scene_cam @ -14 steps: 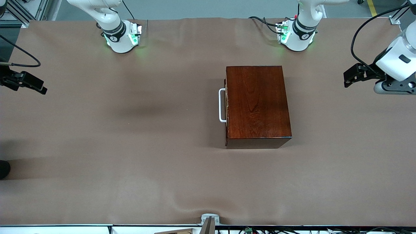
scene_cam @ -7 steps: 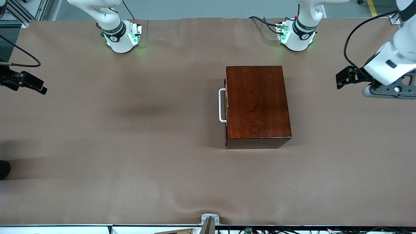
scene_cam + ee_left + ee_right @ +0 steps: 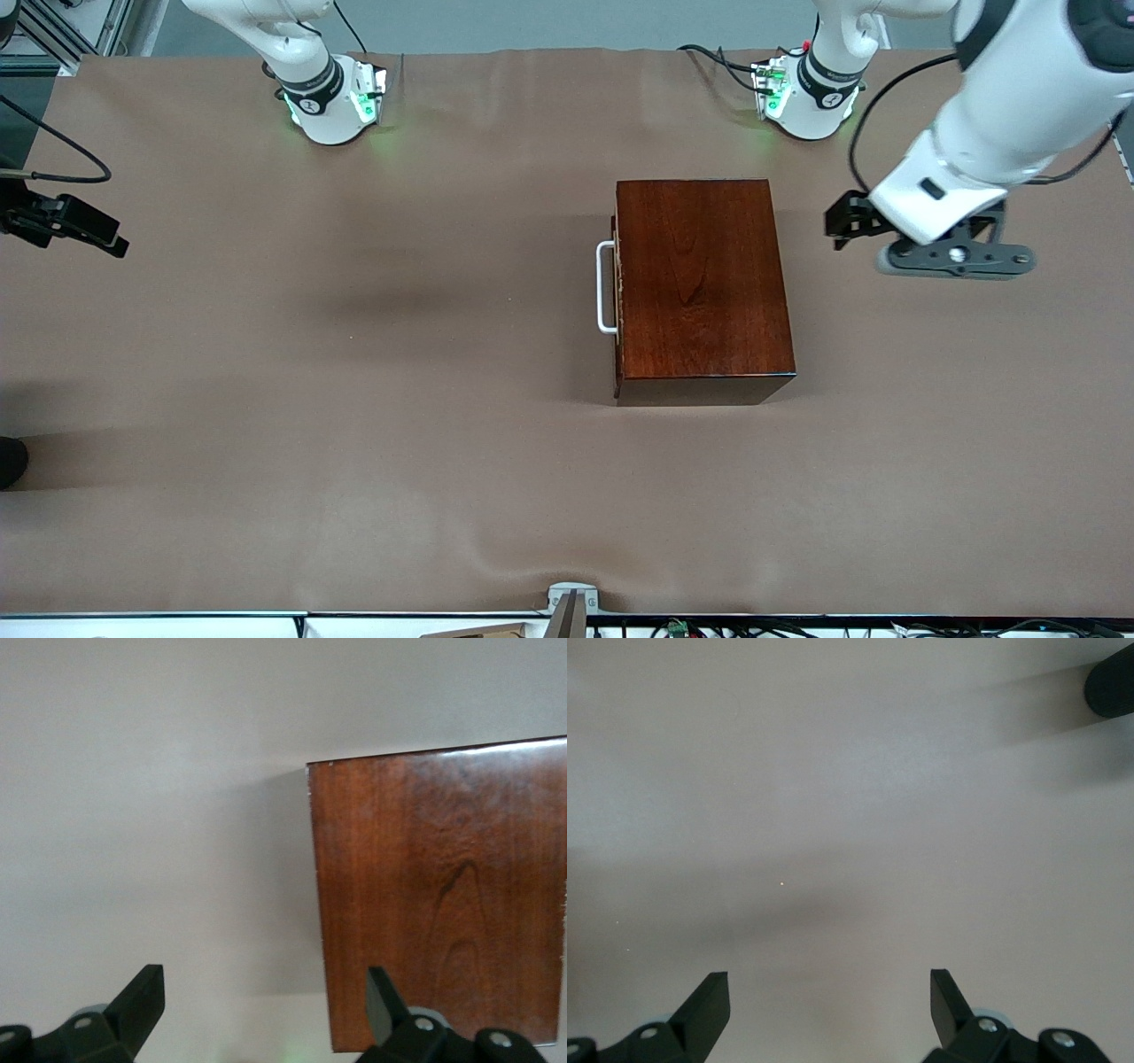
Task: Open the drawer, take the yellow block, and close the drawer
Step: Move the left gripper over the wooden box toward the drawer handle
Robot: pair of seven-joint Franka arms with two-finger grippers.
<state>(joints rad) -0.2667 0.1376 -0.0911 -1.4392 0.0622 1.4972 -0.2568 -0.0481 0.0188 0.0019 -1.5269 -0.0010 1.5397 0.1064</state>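
Mahogany box (image 3: 704,288) sits on the brown worktop (image 3: 354,399) with its drawer (image 3: 617,292) shut flush; the white handle (image 3: 605,287) faces the right arm's end. I judge the box's long axis to run from the arm bases toward the front camera, the handle bar parallel to it. I see no yellow block, presumably inside.

My left pincer (image 3: 842,221) hangs over the worktop just beside the box, at the end away from the handle, fingers (image 3: 142,1001) spread with nothing between them. My right pincer (image 3: 75,226) waits well apart from the box at the right arm's end, spread too.

My worry: the left pincer is on the wrong side of the box for the handle, so crossing low could clip the lid and skew the box. A pull off the handle's axis could drag the whole box instead of sliding the drawer.
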